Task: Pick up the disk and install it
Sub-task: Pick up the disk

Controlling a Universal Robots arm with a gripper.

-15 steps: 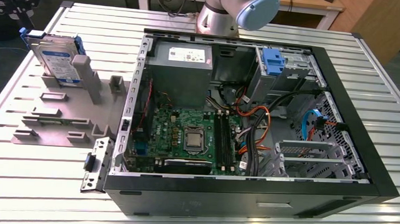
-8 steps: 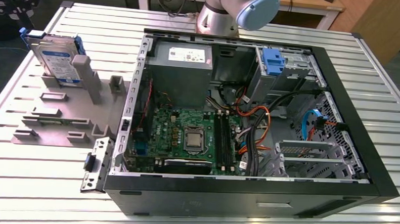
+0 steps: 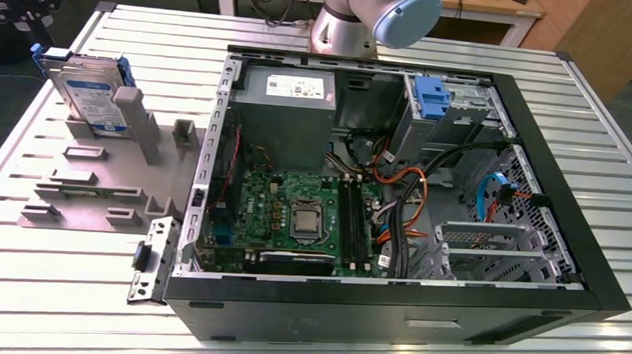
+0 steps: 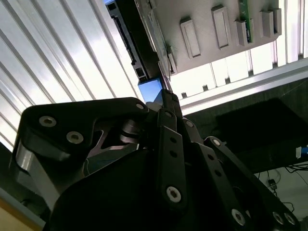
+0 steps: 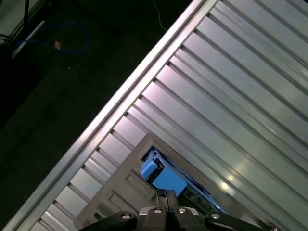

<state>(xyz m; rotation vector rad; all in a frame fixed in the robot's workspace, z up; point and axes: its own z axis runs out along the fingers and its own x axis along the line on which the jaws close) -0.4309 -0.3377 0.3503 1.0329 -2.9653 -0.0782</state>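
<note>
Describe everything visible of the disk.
The disk is a flat silver slab with a white-and-blue label and a blue plastic frame. It stands on edge in the grey holder, at the exterior view's left of the open case. In the first wrist view the gripper is right at its blue frame.

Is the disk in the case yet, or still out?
Out: the disk stands on edge in the grey rack, outside the open case.

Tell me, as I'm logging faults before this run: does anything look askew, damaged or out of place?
Nothing stands out. The disk stands on edge in its grey holder, the hand close by its blue frame, and the open computer case lies on its side on the slatted table; nothing looks spilled or broken.
</note>
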